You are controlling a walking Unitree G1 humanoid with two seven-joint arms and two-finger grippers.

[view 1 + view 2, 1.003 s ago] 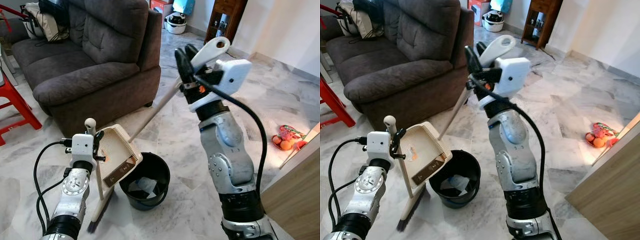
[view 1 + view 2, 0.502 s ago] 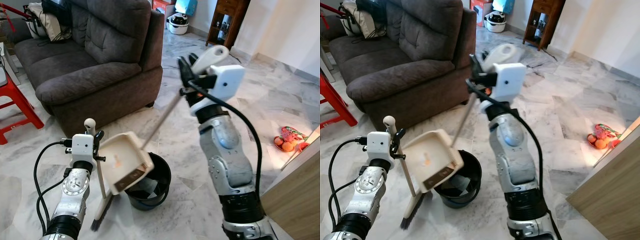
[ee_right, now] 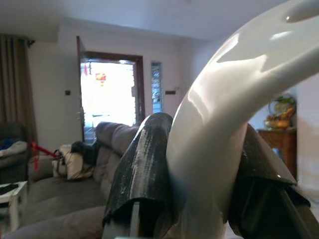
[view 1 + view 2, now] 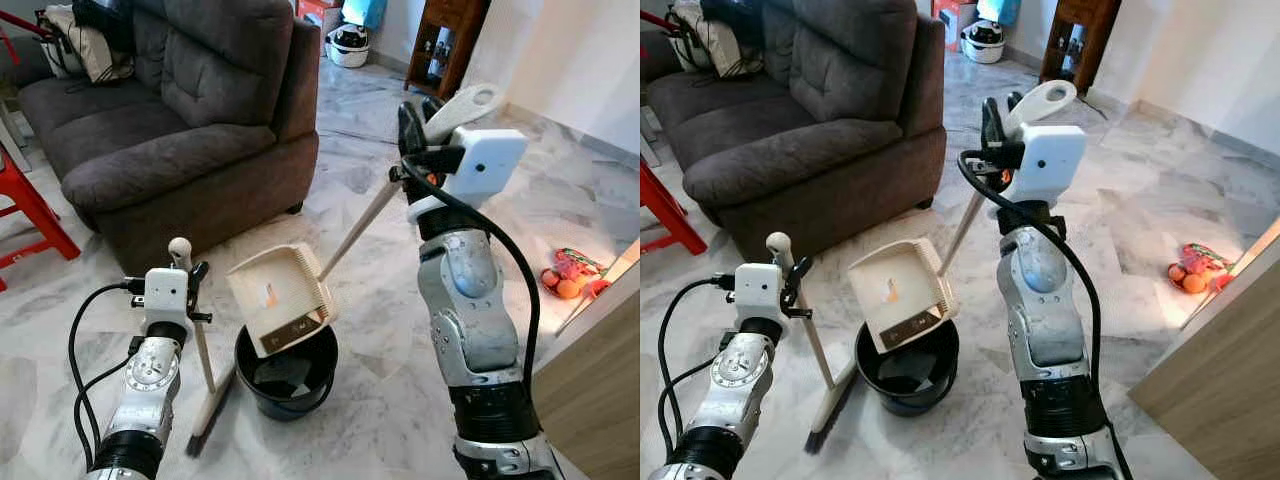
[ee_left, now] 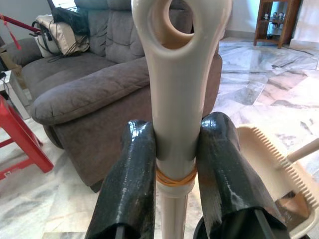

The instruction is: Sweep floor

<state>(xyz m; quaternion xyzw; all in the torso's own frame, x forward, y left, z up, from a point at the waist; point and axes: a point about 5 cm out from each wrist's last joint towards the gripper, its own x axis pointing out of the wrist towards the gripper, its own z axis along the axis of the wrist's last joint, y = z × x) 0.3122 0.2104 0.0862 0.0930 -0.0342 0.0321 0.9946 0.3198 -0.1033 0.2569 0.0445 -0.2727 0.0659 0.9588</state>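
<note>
Right gripper (image 4: 412, 120) clamped the dustpan (image 4: 280, 298) by its long handle's top, tilting it over the black bin (image 4: 286, 373); light, stiff plastic, I judged, apt to swing; left gripper (image 4: 192, 278) pinched the upright broom (image 4: 200, 360) below its knob.

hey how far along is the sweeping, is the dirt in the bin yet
Looks mostly done: the right gripper holds the dustpan tilted over the black bin, where rubbish already lies. A small orange scrap clings to the pan, so emptying is under way. The left gripper holds the broom upright beside the bin. Left: shaking that scrap out and putting the tools away.
</note>
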